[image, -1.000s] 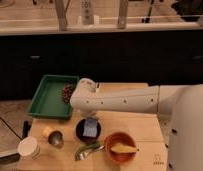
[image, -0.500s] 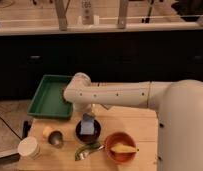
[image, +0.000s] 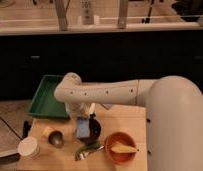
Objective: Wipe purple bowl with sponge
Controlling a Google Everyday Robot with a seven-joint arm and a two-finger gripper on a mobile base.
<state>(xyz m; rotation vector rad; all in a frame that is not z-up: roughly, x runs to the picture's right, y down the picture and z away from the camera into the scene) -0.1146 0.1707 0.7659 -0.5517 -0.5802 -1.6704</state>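
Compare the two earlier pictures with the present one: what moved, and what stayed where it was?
The white arm swung left, carrying the tool left above the dark purple round bowl. The pale blue-grey rectangular sponge slid with it to the bowl's left side. The round orange bowl, small shiny metal cup and green rectangular tray stayed put.

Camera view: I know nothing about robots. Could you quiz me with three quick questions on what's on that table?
1. True or false: the orange bowl holds something yellow.
2. The gripper hangs just above which thing? A the white cup, B the purple bowl, C the green tray.
3. Fill in: the pale blue-grey thing at the purple bowl's left rim, under the gripper, is the ___.

Key: 1 true. 2 B. 3 sponge.
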